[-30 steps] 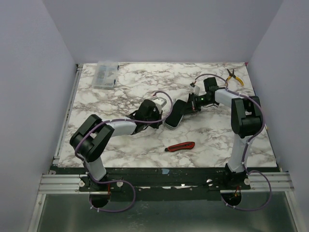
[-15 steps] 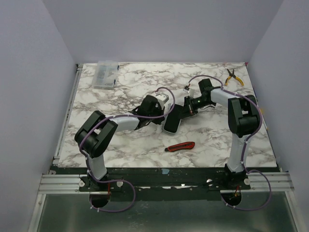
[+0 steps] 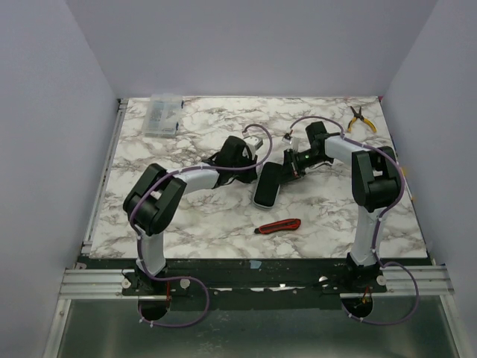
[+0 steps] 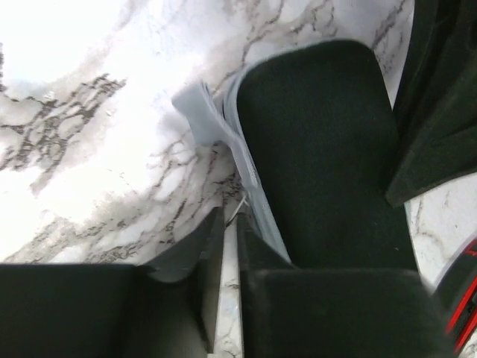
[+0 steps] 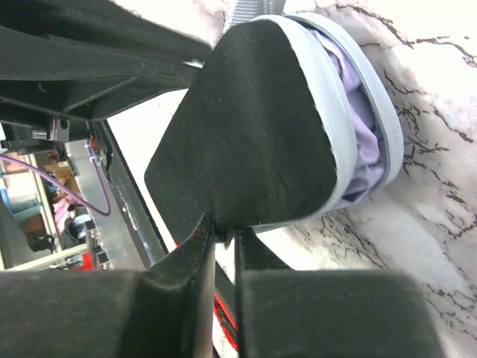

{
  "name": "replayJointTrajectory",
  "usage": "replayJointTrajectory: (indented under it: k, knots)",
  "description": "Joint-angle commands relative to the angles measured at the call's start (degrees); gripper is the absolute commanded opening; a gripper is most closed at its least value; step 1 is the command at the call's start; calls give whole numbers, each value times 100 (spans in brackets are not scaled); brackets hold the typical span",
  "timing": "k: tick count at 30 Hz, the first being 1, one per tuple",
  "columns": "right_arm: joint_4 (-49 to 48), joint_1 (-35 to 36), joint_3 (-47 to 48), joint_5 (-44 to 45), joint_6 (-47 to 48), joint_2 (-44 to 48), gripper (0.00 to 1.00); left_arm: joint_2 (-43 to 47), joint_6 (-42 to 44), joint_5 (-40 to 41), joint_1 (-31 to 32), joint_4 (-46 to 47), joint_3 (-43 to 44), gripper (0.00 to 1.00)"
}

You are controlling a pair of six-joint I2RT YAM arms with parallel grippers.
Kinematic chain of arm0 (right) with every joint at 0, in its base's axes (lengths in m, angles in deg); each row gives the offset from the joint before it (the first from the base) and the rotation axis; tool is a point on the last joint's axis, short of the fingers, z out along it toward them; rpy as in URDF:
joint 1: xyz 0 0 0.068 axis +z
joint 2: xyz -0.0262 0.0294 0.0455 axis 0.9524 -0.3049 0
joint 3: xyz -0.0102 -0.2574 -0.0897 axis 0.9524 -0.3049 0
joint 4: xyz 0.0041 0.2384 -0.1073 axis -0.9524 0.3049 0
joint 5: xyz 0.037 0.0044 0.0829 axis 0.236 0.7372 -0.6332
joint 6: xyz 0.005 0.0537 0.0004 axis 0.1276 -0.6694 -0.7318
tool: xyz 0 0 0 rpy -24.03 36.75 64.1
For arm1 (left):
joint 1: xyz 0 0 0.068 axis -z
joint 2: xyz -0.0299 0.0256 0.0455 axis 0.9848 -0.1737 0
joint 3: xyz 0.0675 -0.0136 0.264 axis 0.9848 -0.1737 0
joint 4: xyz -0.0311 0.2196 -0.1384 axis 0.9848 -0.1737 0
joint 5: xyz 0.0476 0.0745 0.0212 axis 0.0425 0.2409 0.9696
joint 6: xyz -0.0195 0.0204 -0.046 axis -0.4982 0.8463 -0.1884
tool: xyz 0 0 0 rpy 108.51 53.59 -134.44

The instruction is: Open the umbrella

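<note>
Pinching black flap [image 5: 253, 127], right hand [image 5: 223, 233]; lilac umbrella [image 5: 364, 130] inside pouch [image 5: 393, 138], just beyond.

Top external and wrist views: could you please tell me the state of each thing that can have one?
pouch: open, its black-lined flap lifted.
umbrella: folded, inside the pouch.
right gripper: shut on the flap's edge.
left gripper: shut beside the pouch rim; whether it holds anything is unclear.
utility knife: lying flat, no blade showing.
pliers: lying flat, handles slightly apart.
plastic box: apparently closed.
</note>
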Motion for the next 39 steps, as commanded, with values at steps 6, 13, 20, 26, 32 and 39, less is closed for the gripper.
replayJointTrajectory:
  k: [6,13,20,26,32,39]
  knots:
    - [752,29,408,-35,269,-126,45,761,351,-271,-394,320,-367,54]
    - [924,33,501,-508,25,194,51,1607,777,-310,-468,358,-929,81]
    - [205,147,315,-885,-819,373,57,2147,1039,-480,-468,260,-1257,87]
    - [-284,472,593,-988,-1258,294,57,2561,1370,-661,-479,169,-1429,87]
    - [-965,955,935,-685,-1759,-19,59,2872,1057,-833,-755,83,-1634,87]
    - [-1267,1258,1215,444,-1900,-352,77,3142,1011,-929,-1223,-321,-1831,87]
